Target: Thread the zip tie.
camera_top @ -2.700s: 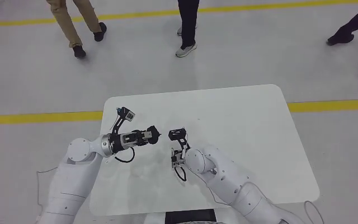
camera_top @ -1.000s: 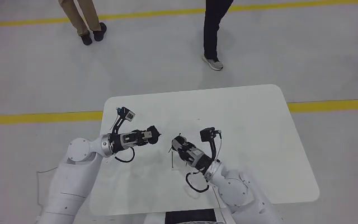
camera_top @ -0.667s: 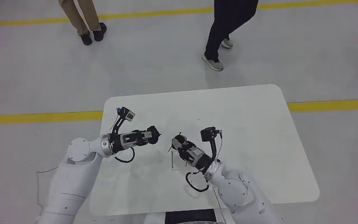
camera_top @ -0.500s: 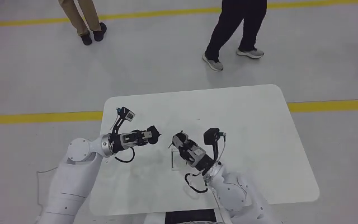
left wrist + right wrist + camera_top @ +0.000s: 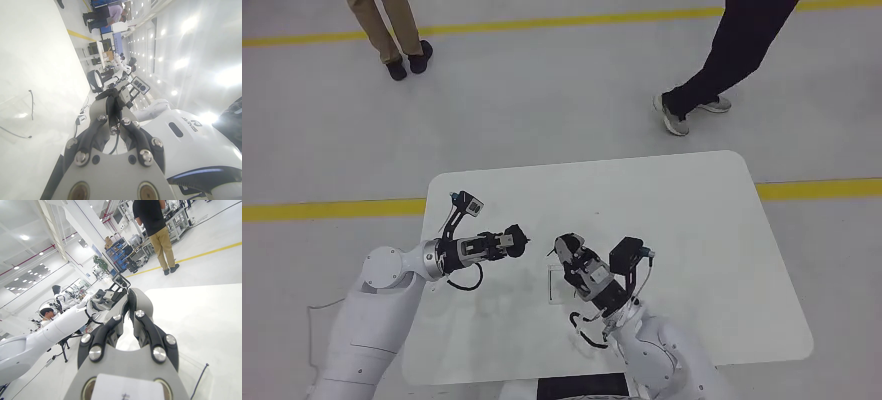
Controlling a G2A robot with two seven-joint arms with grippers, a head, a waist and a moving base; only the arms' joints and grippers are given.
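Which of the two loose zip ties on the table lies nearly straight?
The straight zip tie, which has only a slight kink midway. The curved zip tie lying apart from it sweeps in a long bow.

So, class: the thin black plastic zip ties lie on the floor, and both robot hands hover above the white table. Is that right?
No. The thin black plastic zip ties lie on the white table, not the floor, as the left wrist view shows. The left hand and right hand do hover above the table.
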